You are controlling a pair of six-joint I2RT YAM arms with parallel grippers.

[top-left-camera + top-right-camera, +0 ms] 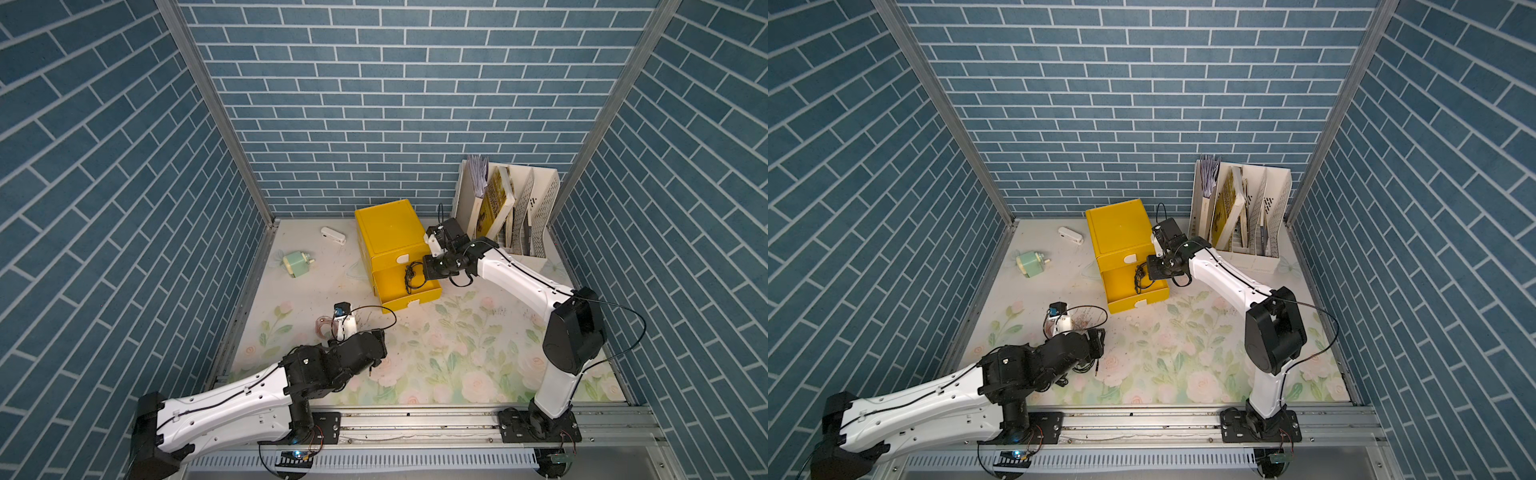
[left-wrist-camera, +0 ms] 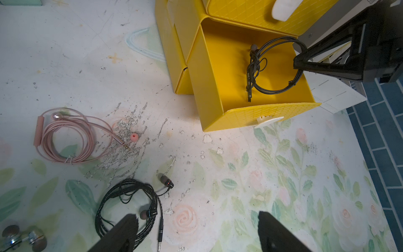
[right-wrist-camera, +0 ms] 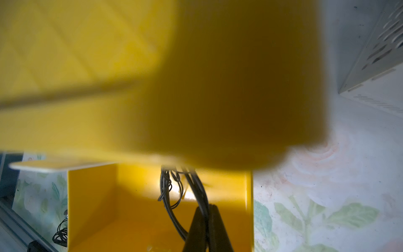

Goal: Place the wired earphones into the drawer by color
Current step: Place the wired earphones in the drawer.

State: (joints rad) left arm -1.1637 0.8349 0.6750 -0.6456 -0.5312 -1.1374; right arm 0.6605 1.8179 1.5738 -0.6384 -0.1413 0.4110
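Hanging from the right gripper (image 2: 297, 63), whose fingers are pressed together on its cable, a black earphone coil (image 2: 249, 80) is held inside the open drawer (image 2: 218, 91). Whether its lower end touches the drawer floor cannot be told. The drawer is pulled out of the yellow cabinet (image 1: 386, 226), which is seen at the centre of both top views. Above it sits a closed top drawer (image 1: 386, 257) with a white tab, and its contents are hidden.

The left gripper (image 2: 196, 215) is held with its fingers wide apart above the counter (image 2: 239, 174). A second black coil (image 2: 166, 181) lies loose under it, partly covered by one finger. Near that coil, a pink coil (image 2: 69, 160) is laid flat on the counter, well apart from the cabinet. In both top views, the left gripper is found left of centre, below the cabinet.

A white rack (image 1: 544, 195), set right of the cabinet against the back wall, is filled with tilted books (image 1: 496, 199) and papers.
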